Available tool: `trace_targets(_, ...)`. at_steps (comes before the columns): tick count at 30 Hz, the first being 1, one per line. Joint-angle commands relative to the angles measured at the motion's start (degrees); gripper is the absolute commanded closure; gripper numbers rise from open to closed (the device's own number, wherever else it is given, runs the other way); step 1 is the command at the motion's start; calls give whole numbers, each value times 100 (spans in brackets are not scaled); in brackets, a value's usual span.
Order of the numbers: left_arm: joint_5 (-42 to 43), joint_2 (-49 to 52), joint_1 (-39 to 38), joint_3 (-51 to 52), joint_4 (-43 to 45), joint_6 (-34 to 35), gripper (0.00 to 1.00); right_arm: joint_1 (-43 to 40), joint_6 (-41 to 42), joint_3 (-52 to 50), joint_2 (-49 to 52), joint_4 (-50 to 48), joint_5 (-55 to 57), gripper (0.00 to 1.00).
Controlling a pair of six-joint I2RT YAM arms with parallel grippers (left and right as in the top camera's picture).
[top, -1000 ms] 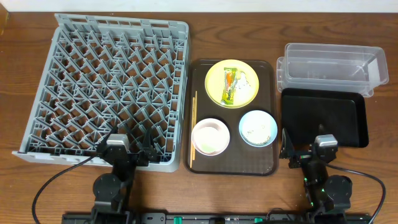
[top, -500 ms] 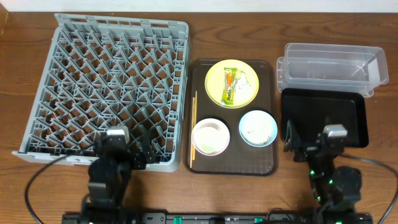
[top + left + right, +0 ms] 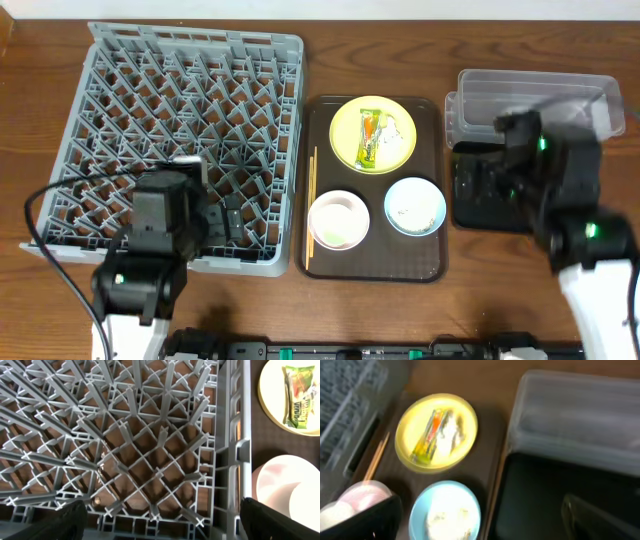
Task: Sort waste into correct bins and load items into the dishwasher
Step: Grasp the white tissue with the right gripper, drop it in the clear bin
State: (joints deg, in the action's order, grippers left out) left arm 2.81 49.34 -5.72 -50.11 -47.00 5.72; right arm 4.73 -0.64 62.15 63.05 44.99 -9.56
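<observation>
Hanging nearest the front edge of the worktop (image 3: 370, 305), the left jaws stand spread wide over the near right corner of the grey dish rack (image 3: 190, 35), grasping nothing. The left wrist view sets one dark finger (image 3: 55, 525) in each bottom corner, with only pegs and brown wood through the lattice between them, a closeness the overhead view does not give. The right jaws are likewise released and hold nothing, above the left part of the black tray (image 3: 535, 492). The overhead view hides much of that tray under the right arm (image 3: 590, 235), while the blurred right wrist view shows its bare floor. Between the two arms, on the dark-brown serving tray (image 3: 375, 268), sit the white bowl (image 3: 338, 220), with a smaller white round inside that may be the cup, and the light-blue bowl (image 3: 392, 195) with whitish food scraps (image 3: 412, 212). The chopsticks (image 3: 311, 205) lie along the serving tray's left rim. Farther back the yellow plate (image 3: 345, 140) carries the snack wrapper (image 3: 369, 140) and the white tissue (image 3: 398, 130). Farthest right, the clear tub (image 3: 540, 100) sits just beyond the black tray. Only narrow strips of wood part the dish rack, serving tray and black tray; wider bare wood runs along the near edge.
</observation>
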Motion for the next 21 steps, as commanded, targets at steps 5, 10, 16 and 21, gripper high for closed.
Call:
trace_targets(5,-44,140,28,-216,-136,-74,2,-15,-291,1303,1231,350,-1121,1)
trace_targets(10,-44,140,28,-216,-142,-74,2,127,-326,1303,1650,-557,-1296,7)
trace_targets(16,-44,146,28,-214,-142,-76,2,931,-328,1300,2750,-1185,-105,21)
trace_targets(21,-46,146,28,-214,-144,-74,2,1189,-326,1300,3453,-1259,332,23)
